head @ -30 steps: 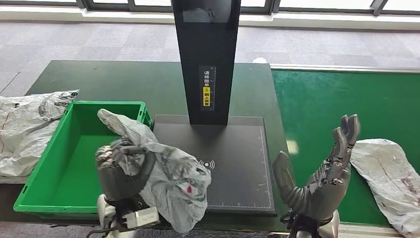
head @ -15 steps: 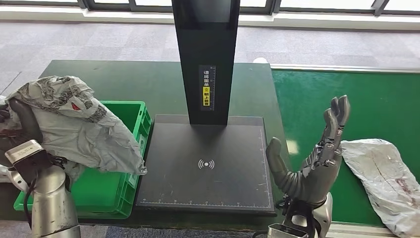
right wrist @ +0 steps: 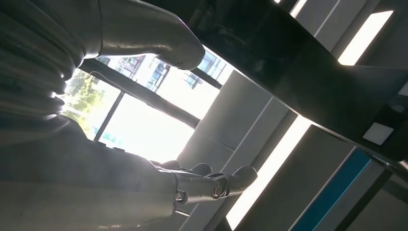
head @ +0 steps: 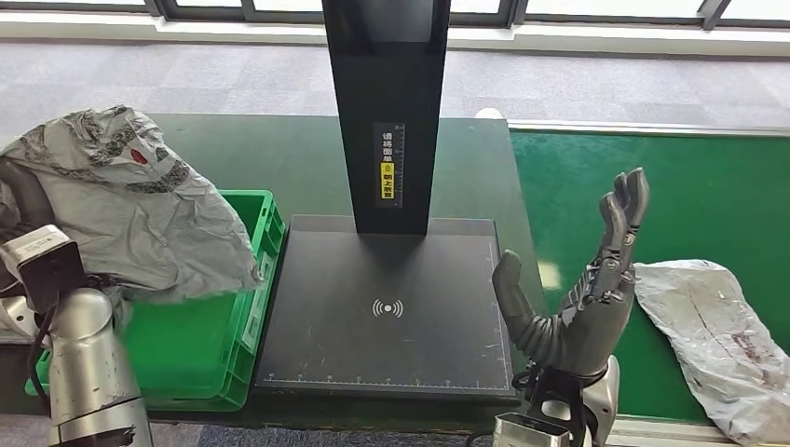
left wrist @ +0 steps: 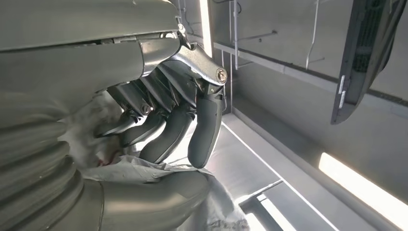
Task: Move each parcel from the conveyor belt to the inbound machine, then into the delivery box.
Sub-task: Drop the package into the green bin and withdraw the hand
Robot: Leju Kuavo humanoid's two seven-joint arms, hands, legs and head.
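The green conveyor belt [head: 652, 196] is running along the robot's right side, with the dark table beside it carrying the inbound machine [head: 387, 307], a black scan plate with an upright black column. The plate is bare. The green delivery box [head: 200, 326] is sitting just left of the plate.

A crumpled grey parcel [head: 130, 219] is hanging over the box's left and rear part, raised above the rim. The left hand [left wrist: 168, 130] is gripping it; the wrist view shows fingers and thumb curled into the wrapper. In the head view the hand itself is partly visible in front of the parcel. A second grey parcel [head: 722, 340] is lying on the belt at the robot's right, untouched. The right hand [head: 582, 298] is standing upright near the plate's right edge, fingers spread and holding nothing.

Risks, as judged:
- The held bag is draping well past the box's left rim. If released there, it is likely sliding off outside the box.
- The loose wrapper is bunching between the fingers, so it may be snagging on release and dragging with the hand.
- The trailing flap near the box's right wall could be catching on the rim.
- The right hand is close to the plate and could be brushing it when reaching for the belt parcel.
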